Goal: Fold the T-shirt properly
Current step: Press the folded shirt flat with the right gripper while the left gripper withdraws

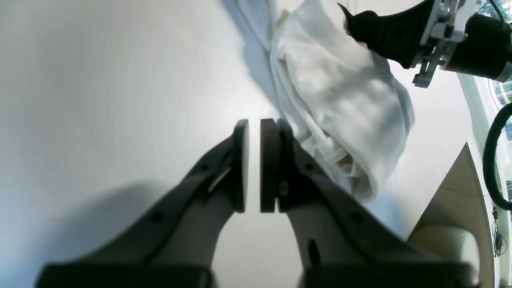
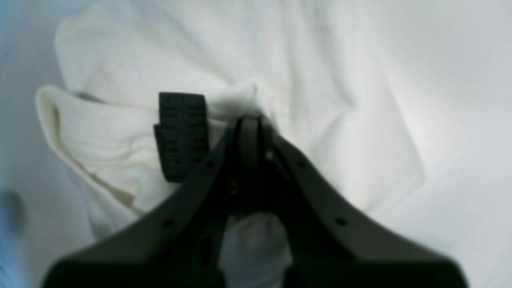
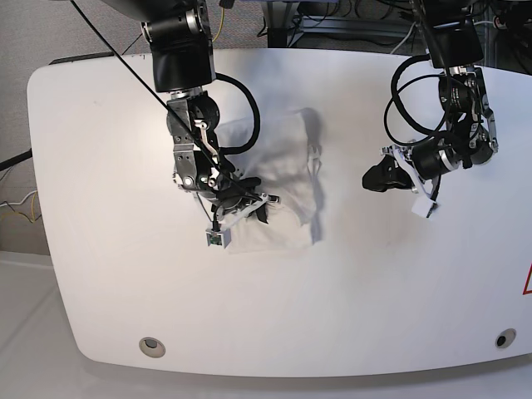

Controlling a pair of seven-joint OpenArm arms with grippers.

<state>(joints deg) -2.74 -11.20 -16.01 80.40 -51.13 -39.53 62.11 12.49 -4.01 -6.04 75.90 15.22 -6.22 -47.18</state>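
One white soft cotton T-shirt [image 3: 274,183], bunched, on white glossy tabletop [image 3: 100,208], small black tag [image 2: 182,136] showing. Right gripper [image 2: 249,120] clamped on shirt fold beside tag. Left gripper [image 1: 254,164] pinched together, holding nothing, well apart from shirt. Right arm nearer. Shirt's long axis unclear.

No text can be read; the black tag [image 2: 182,136] on the T-shirt [image 2: 280,72] is blurred.
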